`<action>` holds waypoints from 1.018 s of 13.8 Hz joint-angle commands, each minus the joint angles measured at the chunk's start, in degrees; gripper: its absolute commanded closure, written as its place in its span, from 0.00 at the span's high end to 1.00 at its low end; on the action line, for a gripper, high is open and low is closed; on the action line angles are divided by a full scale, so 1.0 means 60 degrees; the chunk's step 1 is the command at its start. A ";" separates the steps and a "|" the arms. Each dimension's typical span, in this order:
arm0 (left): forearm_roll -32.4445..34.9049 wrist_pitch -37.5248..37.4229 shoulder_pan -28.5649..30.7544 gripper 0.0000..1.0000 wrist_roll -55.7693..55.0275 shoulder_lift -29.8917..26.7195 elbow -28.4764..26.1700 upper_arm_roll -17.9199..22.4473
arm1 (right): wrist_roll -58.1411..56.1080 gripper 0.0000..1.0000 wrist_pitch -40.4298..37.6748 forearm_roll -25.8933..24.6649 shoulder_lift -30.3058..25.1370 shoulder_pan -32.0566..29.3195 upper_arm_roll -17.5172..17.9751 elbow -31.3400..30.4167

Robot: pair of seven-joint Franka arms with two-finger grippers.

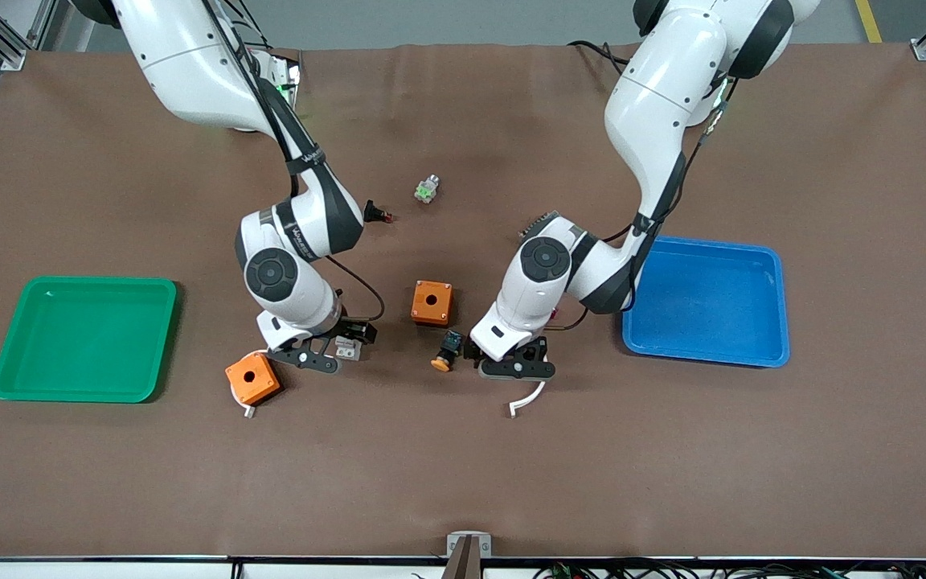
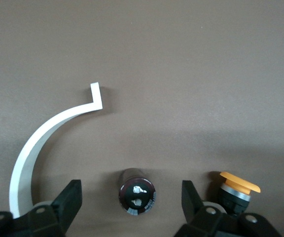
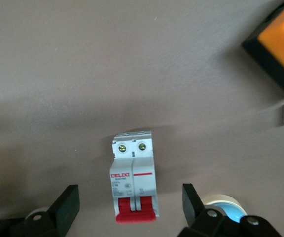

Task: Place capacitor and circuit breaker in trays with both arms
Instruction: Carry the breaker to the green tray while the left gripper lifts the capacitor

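Note:
The capacitor [image 2: 137,197], a tiny black cylinder with a silvery end, lies on the brown mat between the open fingers of my left gripper [image 2: 131,201]. In the front view the left gripper [image 1: 515,363] hides it. The circuit breaker [image 3: 134,180], white-grey with red levers, lies on the mat between the open fingers of my right gripper [image 3: 131,206]. It shows partly under the right gripper [image 1: 334,351] in the front view [image 1: 345,346]. Neither gripper touches its part.
A green tray [image 1: 5,354] sits toward the right arm's end, a blue tray [image 1: 776,305] toward the left arm's end. Two orange boxes [image 1: 432,302] [image 1: 252,378], a black push-button with orange cap [image 1: 447,351], a white curved strip [image 1: 529,400], a green-white part [image 1: 427,190] and a red-tipped black part [image 1: 379,215] lie around.

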 commanded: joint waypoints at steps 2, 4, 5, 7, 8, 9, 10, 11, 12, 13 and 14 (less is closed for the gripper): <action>0.0145 0.0057 -0.0178 0.80 -0.0308 0.0262 0.0289 0.0047 | -0.0064 0.72 0.0242 0.0122 0.0342 0.0081 -0.0077 0.0189; 0.0174 0.0057 -0.0237 0.68 -0.0308 0.0321 0.0289 0.0061 | -0.0239 0.34 0.0185 0.0063 0.0357 0.0052 -0.0077 0.0203; 0.0175 0.0057 -0.0237 0.63 -0.0294 0.0336 0.0289 0.0061 | -0.0327 0.15 0.0126 0.0078 0.0343 -0.0007 -0.0077 0.0218; 0.0204 0.0057 -0.0237 0.53 -0.0293 0.0336 0.0275 0.0076 | -0.0357 0.00 -0.0078 0.0063 0.0241 -0.0022 -0.0092 0.0306; 0.0218 0.0057 -0.0237 0.49 -0.0279 0.0336 0.0275 0.0090 | -0.0372 0.00 -0.0514 0.0078 -0.0036 -0.0065 -0.0121 0.0321; 0.0233 0.0057 -0.0237 0.45 -0.0264 0.0321 0.0289 0.0105 | -0.0387 0.00 -0.1084 0.0092 -0.0561 -0.0298 -0.0121 0.0321; 0.0233 0.0071 -0.0237 0.43 -0.0264 0.0321 0.0289 0.0120 | -0.0517 0.00 -0.1786 0.0092 -0.1117 -0.0402 -0.0121 0.0321; 0.0233 0.0071 -0.0237 0.43 -0.0264 0.0321 0.0289 0.0149 | -0.1070 0.00 -0.2547 0.0078 -0.1673 -0.0562 -0.0165 0.0321; 0.0233 0.0057 -0.0237 0.43 -0.0264 0.0321 0.0304 0.0164 | -0.1728 0.00 -0.3280 0.0049 -0.2056 -0.0912 -0.0194 0.0335; 0.0233 0.0071 -0.0237 0.43 -0.0264 0.0321 0.0304 0.0164 | -0.2416 0.00 -0.3708 0.0019 -0.2364 -0.1438 -0.0194 0.0321; 0.0233 0.0057 -0.0223 0.40 -0.0264 0.0321 0.0304 0.0164 | -0.3423 0.00 -0.3959 -0.0068 -0.2658 -0.1936 -0.0194 0.0234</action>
